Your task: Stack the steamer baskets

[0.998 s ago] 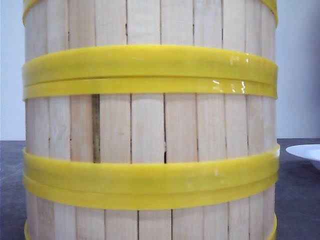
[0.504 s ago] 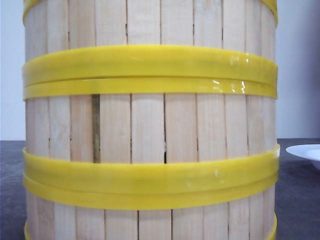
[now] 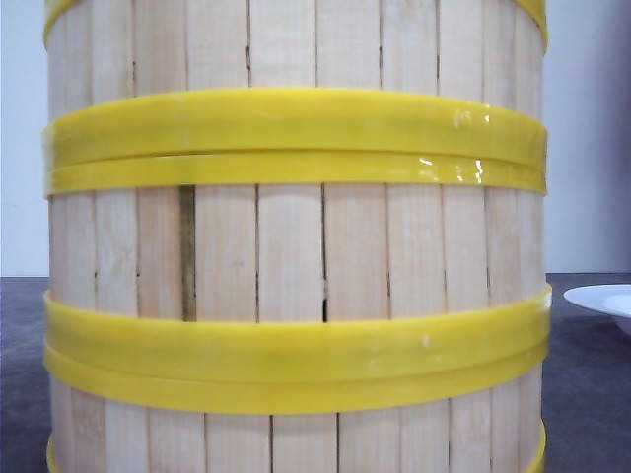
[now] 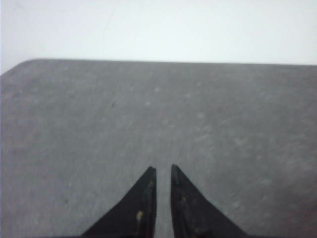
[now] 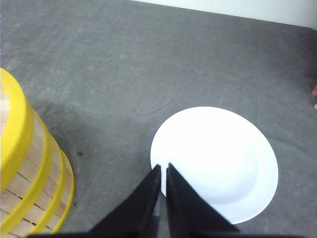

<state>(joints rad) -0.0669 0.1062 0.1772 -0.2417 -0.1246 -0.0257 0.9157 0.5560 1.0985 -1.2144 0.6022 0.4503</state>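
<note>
Steamer baskets (image 3: pixel 296 246) fill the front frame already stacked; left gripper (image 4: pixel 162 171) and right gripper (image 5: pixel 163 168), jaws nearly closed and empty, likely just retreat.

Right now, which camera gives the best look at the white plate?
The right wrist view: the whole plate lies in sight on the grey table, just beyond the right gripper. The front view catches only its rim beside the stacked steamer baskets. The left wrist view shows none of it.

Nothing of note has changed over the last second: the stack of steamer baskets (image 3: pixel 296 246) sits a hair further left in the front view, possibly only camera jitter.
</note>
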